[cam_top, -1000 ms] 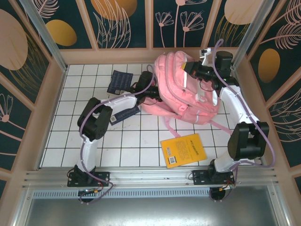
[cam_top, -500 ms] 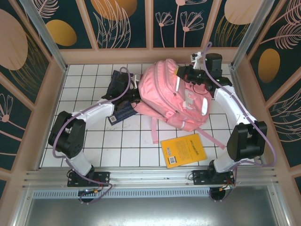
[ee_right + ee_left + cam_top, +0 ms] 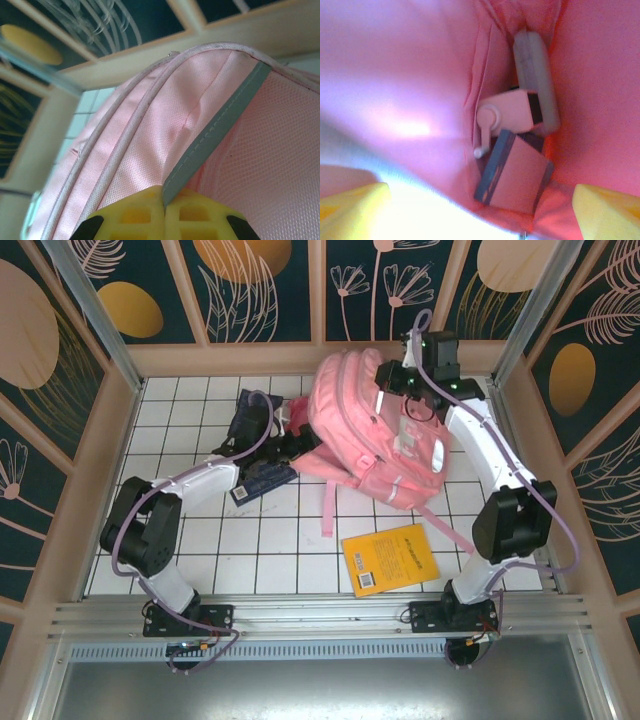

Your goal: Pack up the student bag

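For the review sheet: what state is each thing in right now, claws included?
student bag, mouth open, gripped at its grey trim, several items inside.
right claw, shut on the student bag's trim.
left claw, open, facing into the bag's mouth, holding nothing.
yellow book, closed, flat on the table, not yet packed.
dark blue booklet, flat on the table, outside the bag.

Large pink student bag [image 3: 362, 425], silver-grey trim, tilted at table's far right; straps trail toward near side.
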